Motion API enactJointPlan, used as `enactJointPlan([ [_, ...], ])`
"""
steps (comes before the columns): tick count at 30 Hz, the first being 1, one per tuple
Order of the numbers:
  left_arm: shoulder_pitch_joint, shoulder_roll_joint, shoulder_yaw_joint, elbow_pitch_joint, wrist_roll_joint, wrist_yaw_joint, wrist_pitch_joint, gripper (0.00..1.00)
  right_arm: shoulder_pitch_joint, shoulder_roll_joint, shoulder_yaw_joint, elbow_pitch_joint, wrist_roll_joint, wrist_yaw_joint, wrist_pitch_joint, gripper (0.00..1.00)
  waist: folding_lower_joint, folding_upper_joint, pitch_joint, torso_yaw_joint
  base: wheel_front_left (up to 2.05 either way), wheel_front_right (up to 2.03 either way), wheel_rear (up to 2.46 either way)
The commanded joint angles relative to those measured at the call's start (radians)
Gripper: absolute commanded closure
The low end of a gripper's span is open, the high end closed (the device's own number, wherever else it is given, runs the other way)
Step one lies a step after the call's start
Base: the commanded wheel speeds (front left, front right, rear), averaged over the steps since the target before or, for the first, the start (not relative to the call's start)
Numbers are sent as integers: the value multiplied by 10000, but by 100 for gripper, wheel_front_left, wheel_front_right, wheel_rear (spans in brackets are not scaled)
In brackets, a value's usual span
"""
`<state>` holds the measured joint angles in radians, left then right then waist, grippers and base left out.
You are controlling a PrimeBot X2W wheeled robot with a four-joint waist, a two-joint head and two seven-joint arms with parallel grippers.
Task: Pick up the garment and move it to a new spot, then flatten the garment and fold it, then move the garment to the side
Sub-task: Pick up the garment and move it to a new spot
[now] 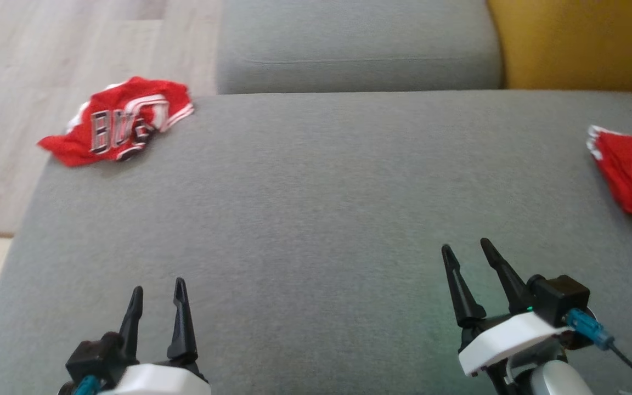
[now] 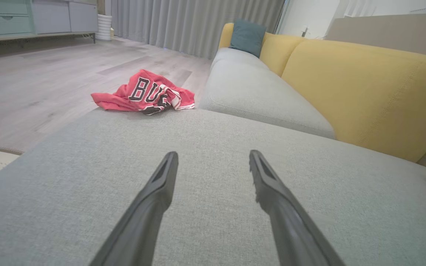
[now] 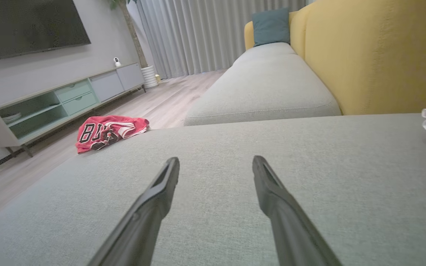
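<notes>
The left gripper [image 1: 158, 286] sits lowest and nearest, over the near edge of the grey seat cushion [image 1: 316, 192], fingers spread apart and holding nothing. The right gripper [image 1: 466, 247] stands slightly further in from the same edge, towards the right, jaws likewise apart and empty. Both point across the cushion without touching any cloth. The task's thing, a crumpled red jersey [image 1: 121, 123] with white trim and dark lettering, lies at the far left corner of the cushion, with part of it reaching past the edge towards the wooden floor [image 1: 74, 44]. It is well apart from both grippers. Judged step: the first pick-up has not begun. The next move calls for the left arm to reach to that corner and close on a raised fold. Care is needed, since a push could slide the cloth off the edge. A second red garment [image 1: 631, 170] lies at the right edge, cut off by the frame, so its state cannot be told. Beyond the far edge are a neighbouring cushion [image 1: 357, 49] and a yellow backrest [image 1: 579, 44]. Nothing lies between the grippers and the jersey.
</notes>
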<state>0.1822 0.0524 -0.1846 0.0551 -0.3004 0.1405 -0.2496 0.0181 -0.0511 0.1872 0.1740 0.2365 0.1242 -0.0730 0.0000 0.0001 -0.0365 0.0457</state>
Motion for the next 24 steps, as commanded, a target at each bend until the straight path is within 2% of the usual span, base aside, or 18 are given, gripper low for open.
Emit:
enactJointPlan([
  [1,-247,-22,242,-379,99,15,-122,0,-190,8,256,-394,-41,65,-26,0,0,-1,-93,491,0,0,0],
  [11,-29,-22,176,-809,391,27,-122,0,9,9,438,-450,116,65,-97,0,0,-1,-371,2516,0,0,0],
  [12,-29,-22,176,-809,391,27,-122,0,9,9,438,-450,116,65,-97,0,0,-1,-371,2516,0,0,0],
  [21,390,-9,359,-900,521,-106,-122,0,9,9,639,-368,271,65,-201,0,0,-1,-539,4073,0,0,0],
  [24,574,-9,534,-1065,497,-49,-122,0,-127,9,834,-364,264,65,-161,0,0,-1,-416,4268,0,0,0],
])
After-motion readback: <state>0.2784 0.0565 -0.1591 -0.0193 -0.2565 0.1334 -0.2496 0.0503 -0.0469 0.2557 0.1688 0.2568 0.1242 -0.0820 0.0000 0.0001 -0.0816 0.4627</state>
